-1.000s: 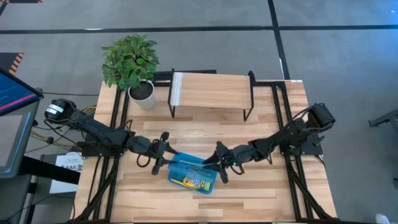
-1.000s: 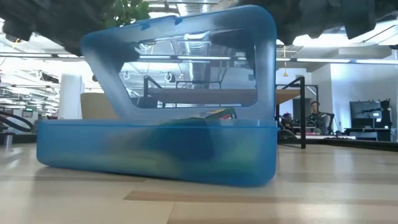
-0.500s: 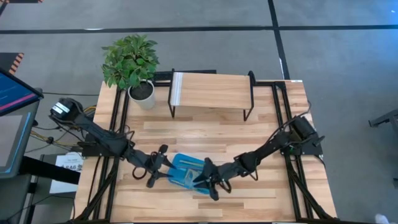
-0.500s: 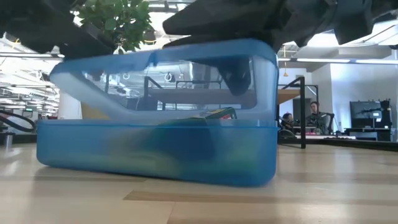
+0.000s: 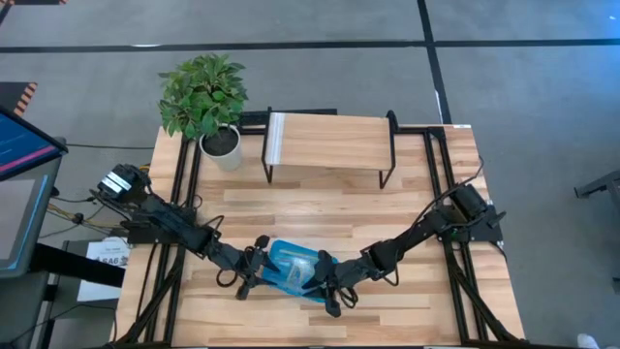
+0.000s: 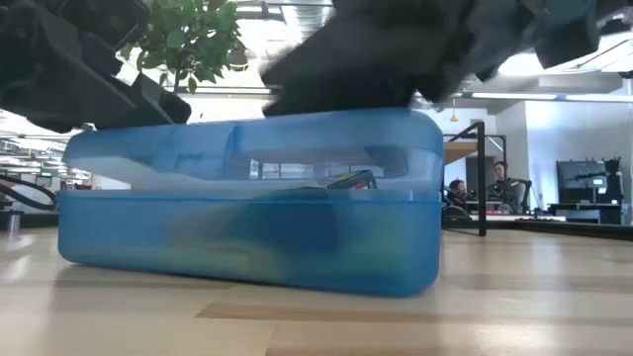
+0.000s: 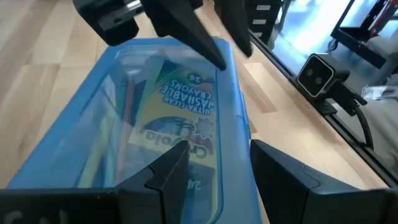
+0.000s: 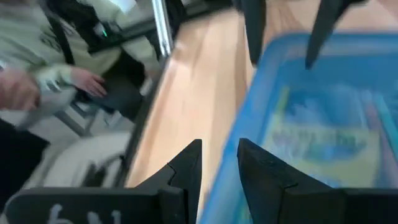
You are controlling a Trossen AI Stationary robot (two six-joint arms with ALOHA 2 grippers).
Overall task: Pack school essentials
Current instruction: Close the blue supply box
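The blue translucent case sits on the table's near middle with its lid lowered almost flat on the base. Through the lid I see the yellow-green crayon box and pencils. The scissors, sticky notes and eraser do not show. My left gripper is open at the case's left end, its fingers either side of the lid's rim. My right gripper is open at the case's right end. My left gripper lies over the left end of the lid from above, slanting in from the table's left; one finger is over the lid and the other is past its rim. Whether it touches, I cannot tell. My right gripper has its fingertips on the lid's right end, slanting down from the table's right. The lid lies almost flat under them.
A potted plant and a wooden riser shelf stand at the table's far side. Bare wood lies between them and the case. A seated person's hand shows beyond the table's near edge.
The lid has swung down from standing open to almost flat on the base, while the base has stayed put. Both grippers have moved toward the table's near edge and down with it.
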